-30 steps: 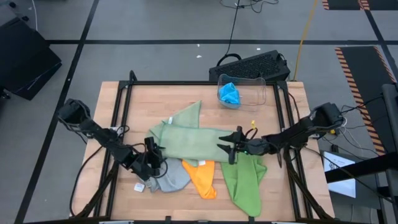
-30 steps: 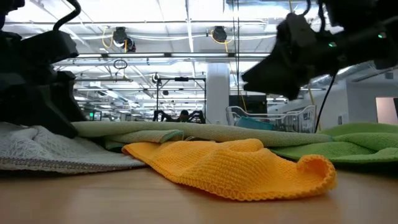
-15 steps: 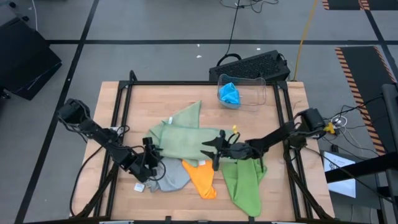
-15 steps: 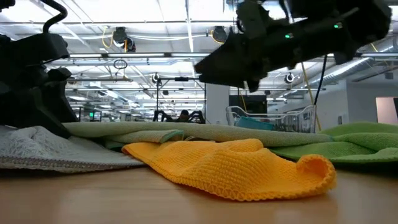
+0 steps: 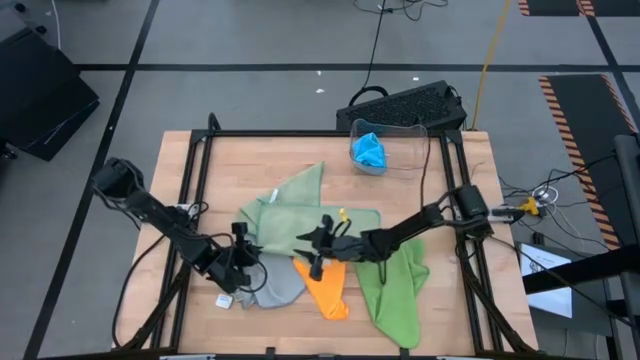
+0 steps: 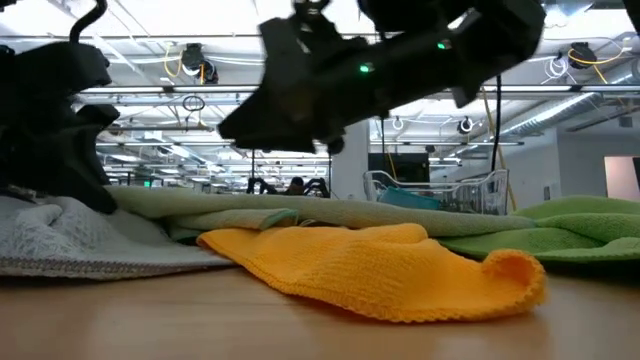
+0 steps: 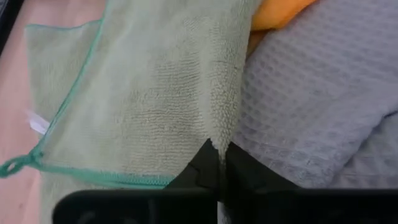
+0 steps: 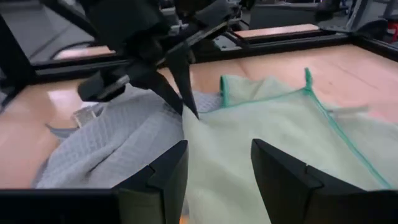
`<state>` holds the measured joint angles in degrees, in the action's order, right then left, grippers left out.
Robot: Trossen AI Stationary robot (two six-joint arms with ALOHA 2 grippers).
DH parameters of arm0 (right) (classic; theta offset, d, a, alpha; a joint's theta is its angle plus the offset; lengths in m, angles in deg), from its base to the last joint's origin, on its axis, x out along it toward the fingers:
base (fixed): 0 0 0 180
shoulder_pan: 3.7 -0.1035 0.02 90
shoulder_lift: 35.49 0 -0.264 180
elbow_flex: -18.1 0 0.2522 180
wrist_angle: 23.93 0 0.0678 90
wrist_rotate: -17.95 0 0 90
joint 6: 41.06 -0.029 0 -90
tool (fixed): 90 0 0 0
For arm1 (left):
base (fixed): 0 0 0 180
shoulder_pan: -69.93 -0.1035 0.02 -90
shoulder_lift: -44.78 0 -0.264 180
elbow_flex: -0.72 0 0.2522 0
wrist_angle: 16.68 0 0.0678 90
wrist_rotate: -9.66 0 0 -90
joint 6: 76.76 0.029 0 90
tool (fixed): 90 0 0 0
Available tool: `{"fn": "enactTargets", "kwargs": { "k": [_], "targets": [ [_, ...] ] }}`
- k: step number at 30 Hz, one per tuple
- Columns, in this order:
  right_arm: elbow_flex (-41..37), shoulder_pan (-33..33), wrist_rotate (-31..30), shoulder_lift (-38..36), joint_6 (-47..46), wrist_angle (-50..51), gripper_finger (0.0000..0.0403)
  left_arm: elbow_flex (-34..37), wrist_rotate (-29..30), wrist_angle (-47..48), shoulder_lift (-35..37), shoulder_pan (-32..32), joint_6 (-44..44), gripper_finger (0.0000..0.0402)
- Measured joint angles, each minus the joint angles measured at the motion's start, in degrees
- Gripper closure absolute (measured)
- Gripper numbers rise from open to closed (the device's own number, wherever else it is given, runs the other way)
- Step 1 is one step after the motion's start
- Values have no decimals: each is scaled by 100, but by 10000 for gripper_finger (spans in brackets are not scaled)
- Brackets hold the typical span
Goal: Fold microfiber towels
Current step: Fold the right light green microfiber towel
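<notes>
A sage green towel (image 5: 300, 215) lies spread mid-table, its near-left edge lapping over a grey towel (image 5: 275, 285). An orange towel (image 5: 325, 285) and a lime green towel (image 5: 395, 290) lie crumpled along the near side. My left gripper (image 7: 219, 163) is shut at the sage towel's edge, by the grey towel. My right gripper (image 8: 217, 165) moves open above the sage towel, pointing toward the left gripper (image 8: 168, 68); nothing is between its fingers. A blue towel (image 5: 370, 150) sits in a clear bin. My left gripper pinches the sage towel's near-left edge (image 7: 217, 140) between its two fingertips, where that edge lies over the grey towel. The fingers slant down from the table's near left. The towel lies flat and slack on the table; one layer or several, I cannot tell.
The clear bin (image 5: 400, 140) stands at the far right of the table, a black keyboard-like case (image 5: 405, 105) behind it. Black frame rails (image 5: 195, 180) run along the table's left and right sides. Bare wood shows at the far left (image 5: 240, 160).
My right gripper has swept level toward the table's left, from the right side out over the sage towel, still moving toward the left gripper, and has stayed open. My left gripper has kept its place and shut on the sage towel's edge. The towels have not shifted.
</notes>
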<state>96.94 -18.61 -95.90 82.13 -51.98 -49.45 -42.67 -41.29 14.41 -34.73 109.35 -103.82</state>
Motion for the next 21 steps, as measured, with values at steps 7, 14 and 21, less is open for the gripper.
{"fn": "enactTargets", "kwargs": {
  "k": [7,14,21],
  "targets": [
    [1102,-2,13,584,903,815,236,-273,28,364,222,-7,141,363],
    [1711,67,145,1139,1348,786,234,-290,22,368,284,-39,340,381],
    [1983,119,139,1357,1614,701,207,-292,2,347,284,-162,433,384]
  ]
}}
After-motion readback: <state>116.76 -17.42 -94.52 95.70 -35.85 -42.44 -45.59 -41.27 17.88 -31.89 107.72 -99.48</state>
